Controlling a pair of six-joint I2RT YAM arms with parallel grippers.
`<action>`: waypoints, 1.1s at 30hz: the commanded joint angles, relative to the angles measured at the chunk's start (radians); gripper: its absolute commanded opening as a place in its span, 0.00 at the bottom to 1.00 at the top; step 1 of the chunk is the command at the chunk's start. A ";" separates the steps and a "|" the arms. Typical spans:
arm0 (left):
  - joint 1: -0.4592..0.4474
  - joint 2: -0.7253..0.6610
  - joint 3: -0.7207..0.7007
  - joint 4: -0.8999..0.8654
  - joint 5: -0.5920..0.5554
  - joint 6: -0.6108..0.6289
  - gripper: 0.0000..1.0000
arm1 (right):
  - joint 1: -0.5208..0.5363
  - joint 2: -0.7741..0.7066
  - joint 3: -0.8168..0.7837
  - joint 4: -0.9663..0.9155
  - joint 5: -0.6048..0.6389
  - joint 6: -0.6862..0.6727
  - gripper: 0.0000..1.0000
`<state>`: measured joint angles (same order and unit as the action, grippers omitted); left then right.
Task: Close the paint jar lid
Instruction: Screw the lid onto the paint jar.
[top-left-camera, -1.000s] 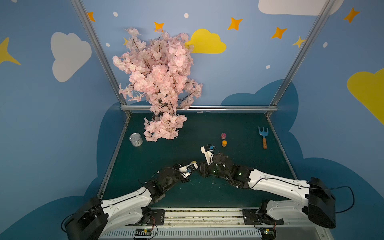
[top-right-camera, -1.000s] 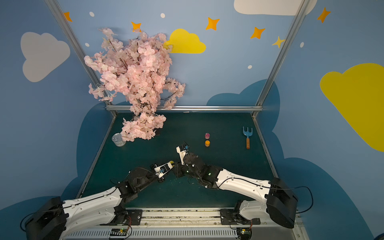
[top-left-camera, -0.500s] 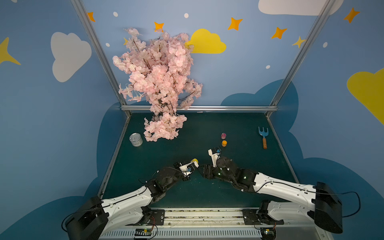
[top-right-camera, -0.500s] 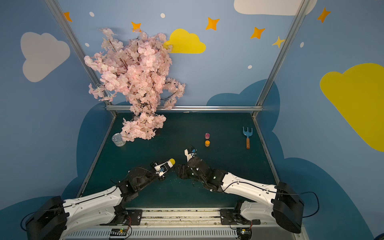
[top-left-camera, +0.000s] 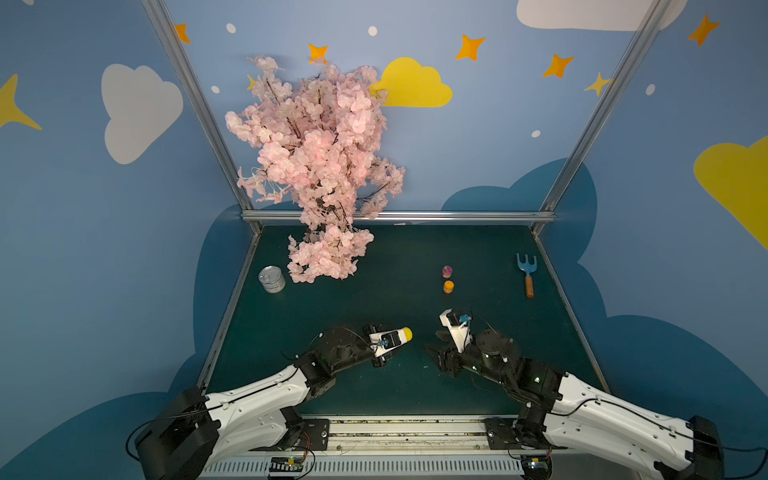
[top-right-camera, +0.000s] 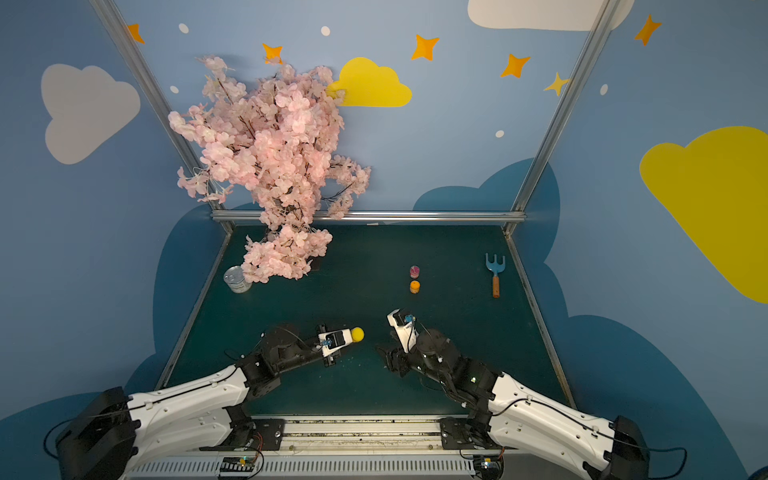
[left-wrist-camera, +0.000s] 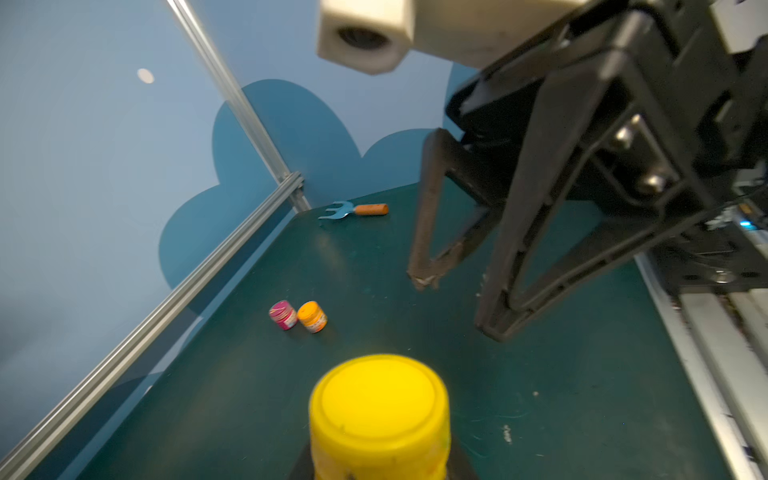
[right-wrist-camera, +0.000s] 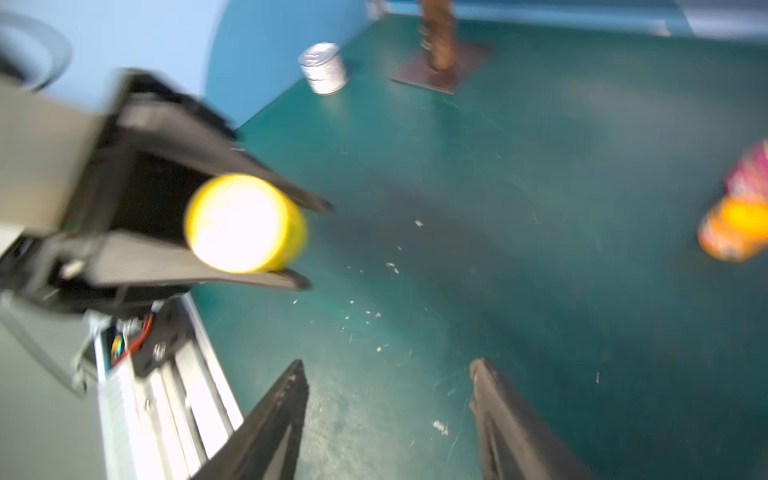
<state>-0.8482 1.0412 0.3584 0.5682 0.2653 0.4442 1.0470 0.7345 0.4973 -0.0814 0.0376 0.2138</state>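
A small yellow paint jar (top-left-camera: 406, 333) (top-right-camera: 357, 333) with its yellow lid (left-wrist-camera: 380, 399) on top lies held sideways above the green table, lid toward the right arm. My left gripper (top-left-camera: 400, 337) (right-wrist-camera: 316, 245) is shut on the jar body (right-wrist-camera: 245, 228), one finger on each side. My right gripper (top-left-camera: 434, 355) (left-wrist-camera: 457, 305) (right-wrist-camera: 387, 369) hovers a short way to the jar's right. It is open and empty, and clear of the lid.
A pink jar (top-left-camera: 447, 271) and an orange jar (top-left-camera: 448, 286) stand together mid-table. A tin can (top-left-camera: 272, 279) sits at the back left under the pink blossom tree (top-left-camera: 320, 166). A blue hand rake (top-left-camera: 527, 274) lies at the far right edge.
My right gripper, which was shut at the jar's lid, has opened and drawn back to the right. The left gripper still holds the jar, shifted slightly to the right.
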 joint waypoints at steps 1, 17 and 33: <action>0.002 -0.001 0.035 -0.047 0.201 -0.015 0.33 | 0.002 -0.044 -0.003 0.081 -0.193 -0.299 0.63; 0.000 0.016 0.048 -0.062 0.261 -0.016 0.33 | 0.000 0.080 0.112 0.051 -0.346 -0.481 0.52; -0.003 0.011 0.051 -0.067 0.243 -0.012 0.33 | 0.001 0.163 0.147 0.057 -0.323 -0.462 0.20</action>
<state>-0.8490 1.0599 0.3798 0.5030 0.4992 0.4385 1.0477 0.8909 0.6060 -0.0322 -0.2909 -0.2581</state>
